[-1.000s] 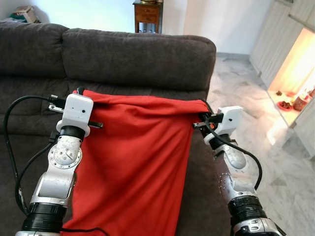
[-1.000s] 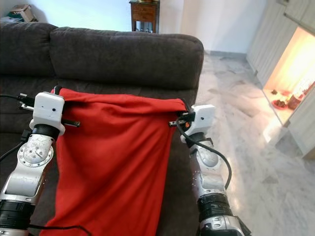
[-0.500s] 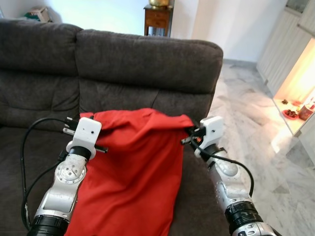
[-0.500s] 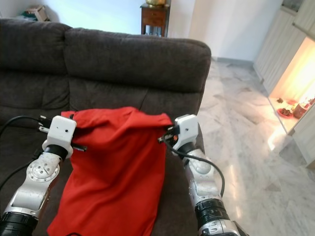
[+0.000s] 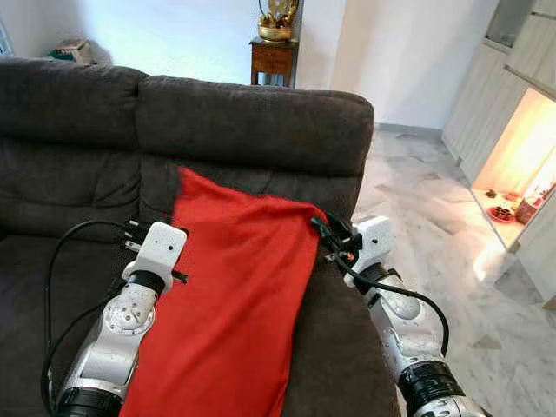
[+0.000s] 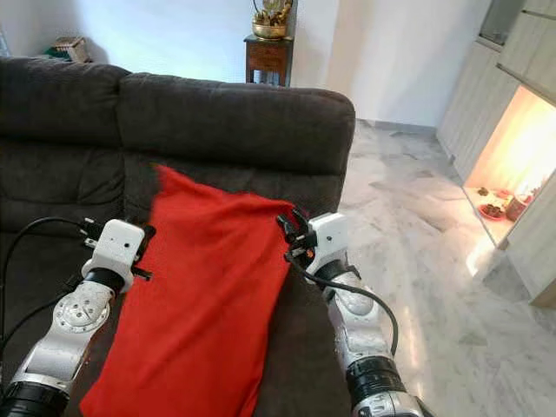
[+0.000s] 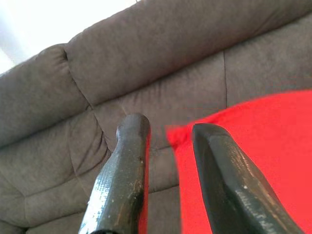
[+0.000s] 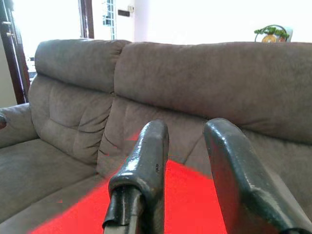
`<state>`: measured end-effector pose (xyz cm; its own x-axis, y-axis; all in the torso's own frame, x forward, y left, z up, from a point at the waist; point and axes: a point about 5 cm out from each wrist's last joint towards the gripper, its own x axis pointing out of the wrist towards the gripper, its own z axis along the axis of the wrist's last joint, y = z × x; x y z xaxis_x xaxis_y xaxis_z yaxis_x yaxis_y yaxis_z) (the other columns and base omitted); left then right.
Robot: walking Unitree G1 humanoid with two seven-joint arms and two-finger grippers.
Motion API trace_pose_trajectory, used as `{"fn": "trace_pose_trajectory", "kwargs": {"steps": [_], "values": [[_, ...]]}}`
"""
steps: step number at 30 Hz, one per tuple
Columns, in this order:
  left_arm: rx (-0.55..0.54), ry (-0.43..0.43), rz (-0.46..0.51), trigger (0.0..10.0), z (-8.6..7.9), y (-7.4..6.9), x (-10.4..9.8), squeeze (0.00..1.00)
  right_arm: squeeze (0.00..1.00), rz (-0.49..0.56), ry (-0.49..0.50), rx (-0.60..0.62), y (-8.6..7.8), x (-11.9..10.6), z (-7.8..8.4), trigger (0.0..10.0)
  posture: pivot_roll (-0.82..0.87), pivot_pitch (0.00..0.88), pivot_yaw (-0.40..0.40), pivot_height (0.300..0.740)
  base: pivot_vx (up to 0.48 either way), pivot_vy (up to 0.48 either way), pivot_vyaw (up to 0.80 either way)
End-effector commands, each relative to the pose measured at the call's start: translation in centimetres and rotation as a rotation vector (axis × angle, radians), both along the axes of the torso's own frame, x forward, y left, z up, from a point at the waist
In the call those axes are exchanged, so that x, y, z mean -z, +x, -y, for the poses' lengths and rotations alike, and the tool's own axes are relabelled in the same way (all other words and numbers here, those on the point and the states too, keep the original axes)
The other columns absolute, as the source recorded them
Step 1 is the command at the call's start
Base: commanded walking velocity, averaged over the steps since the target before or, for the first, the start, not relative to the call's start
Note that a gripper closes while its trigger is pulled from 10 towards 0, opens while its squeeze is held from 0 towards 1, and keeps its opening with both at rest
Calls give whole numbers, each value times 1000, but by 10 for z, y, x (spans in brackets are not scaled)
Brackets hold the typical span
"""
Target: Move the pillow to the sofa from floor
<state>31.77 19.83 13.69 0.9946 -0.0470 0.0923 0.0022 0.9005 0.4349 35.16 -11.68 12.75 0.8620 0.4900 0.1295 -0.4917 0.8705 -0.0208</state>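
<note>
One red pillow (image 5: 234,295) lies on the sofa (image 5: 252,113), its far corner leaning up against the backrest at 12 o'clock and its body running down the seat toward 6 o'clock. The sofa is dark grey with two back cushions side by side.

Two pincers flank the pillow. The left pincer (image 7: 168,139) sits at the pillow's 9 o'clock edge; in the left wrist view its two black fingers (image 7: 122,180) stand apart with a gap between them, nothing held, one finger overlapping the red cloth and the other over the grey seat. The right pincer (image 8: 187,146) sits at the pillow's 3 o'clock edge, near its upper corner; in the right wrist view its two fingers (image 8: 144,170) are likewise spread and empty, with the red pillow below them and the backrest ahead. Whether either pincer touches the cloth cannot be told.

Behind the sofa at 12 o'clock stands one small wooden table (image 5: 273,59) with one brass ornament (image 5: 276,19) on top. A marble floor (image 5: 434,208) spreads at 3 o'clock, toward a lit alcove (image 5: 526,148).
</note>
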Motion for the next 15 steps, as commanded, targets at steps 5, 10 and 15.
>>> {"fn": "trace_pose_trajectory", "kwargs": {"steps": [5, 10, 15], "values": [[-29, -128, -151, 10000, -9, -6, 45, 0, 0, -162, 97, 295, -4, 34, 48, 10000, 107, 0, -37, 740, 0, 0, 0], [-156, -239, -432, 10000, -33, -31, 110, 0, 0, -445, 119, 580, -41, 95, 103, 10000, 80, 0, -18, 740, 0, 0, 0], [-248, -236, -639, 10000, -43, -64, 153, 0, 0, -657, 118, 779, -87, 139, 129, 10000, 66, 0, -9, 740, 0, 0, 0]]}}
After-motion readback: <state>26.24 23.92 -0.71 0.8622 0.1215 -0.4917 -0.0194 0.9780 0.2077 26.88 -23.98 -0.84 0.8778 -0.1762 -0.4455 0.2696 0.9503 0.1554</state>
